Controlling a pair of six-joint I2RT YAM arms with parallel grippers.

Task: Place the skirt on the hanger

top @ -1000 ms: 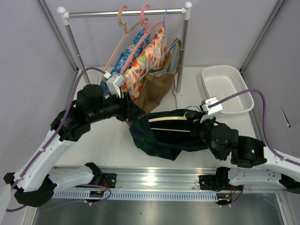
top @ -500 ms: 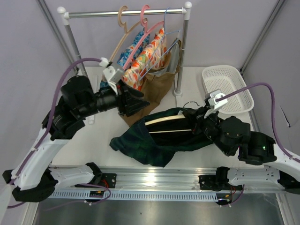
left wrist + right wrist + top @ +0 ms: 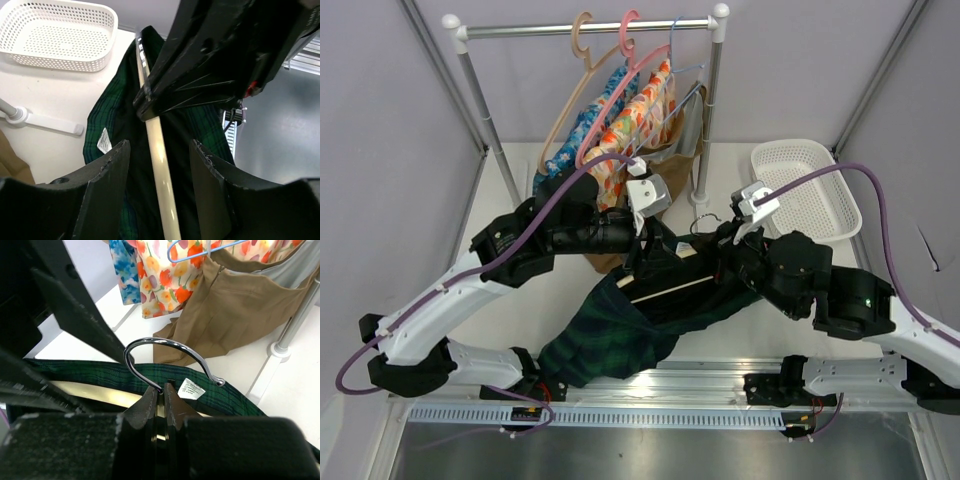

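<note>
Green plaid skirt drapes from hanger. Right gripper is clamped at the hanger's hook base; left gripper straddles its bar, jaws spread.

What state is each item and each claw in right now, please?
skirt: draped around the hanger bar, loose end hanging low.
hanger: slightly tilted, gripped at the hook's neck.
right claw: shut on the hanger.
left claw: open, one finger on each side of the hanger bar.
basket: upright, empty.
</note>
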